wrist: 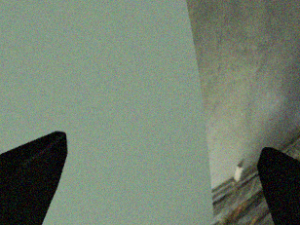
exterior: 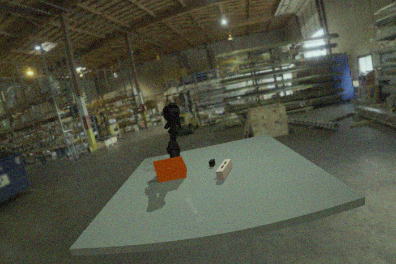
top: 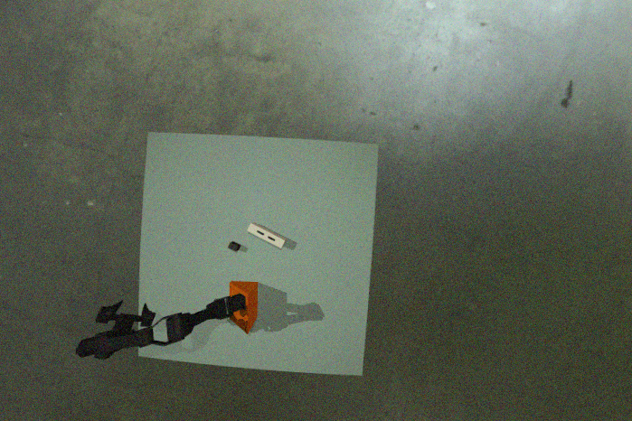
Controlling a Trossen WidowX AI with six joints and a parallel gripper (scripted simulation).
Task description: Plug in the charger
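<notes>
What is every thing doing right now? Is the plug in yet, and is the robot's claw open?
Charger: lying on the table, not plugged in, apart from the power strip.
Power strip: lying flat on the table, both outlets free.
Orange box: resting on the table as the arm's base.
Gripper: open wide, holding nothing.

Small black cube-shaped two-prong charger (top: 234, 246) is lying on the pale grey-green table top, approx. mid-table; prongs too small to make out. In the exterior view (exterior: 211, 162) it's sitting just beside the strip, not touching. Long white rectangular power strip (top: 266, 235) is lying flat w/ its face up, angled diagonally in the top view, two dark slot outlets showing along its top. In the exterior view (exterior: 223, 169) it's sitting right of the charger.
</notes>
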